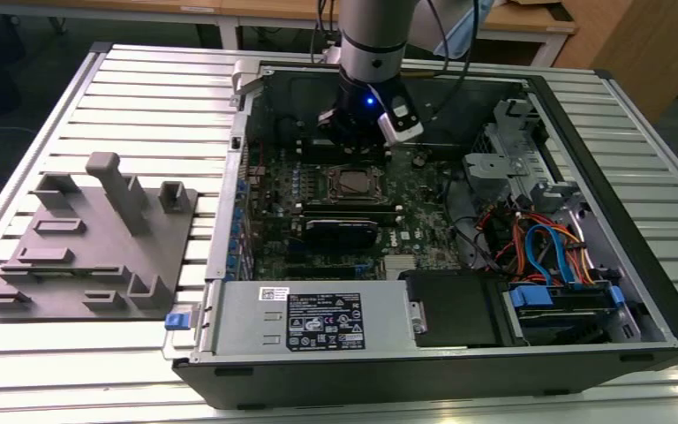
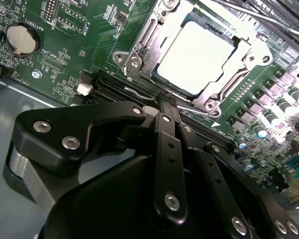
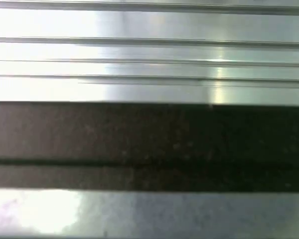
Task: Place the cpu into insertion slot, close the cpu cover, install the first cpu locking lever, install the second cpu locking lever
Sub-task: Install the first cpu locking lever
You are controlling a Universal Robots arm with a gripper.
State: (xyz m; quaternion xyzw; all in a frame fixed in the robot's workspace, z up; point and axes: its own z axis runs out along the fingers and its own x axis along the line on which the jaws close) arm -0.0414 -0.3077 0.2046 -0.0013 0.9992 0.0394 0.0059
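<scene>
Your black claw (image 2: 167, 101) is clenched, fingertips pressed together with nothing visible between them, poised just beside the socket inside the open black computer case (image 1: 433, 382). The small square cpu with its dull silver-grey top (image 2: 197, 57) sits in the socket on the green motherboard (image 2: 65, 64). The thin silvery metal cpu cover (image 2: 142, 45) lies flat around it, and the case rests on the slatted metal desk (image 1: 139, 79).

The cpu cover (image 2: 139, 57) runs off the second wrist view's edge.
</scene>
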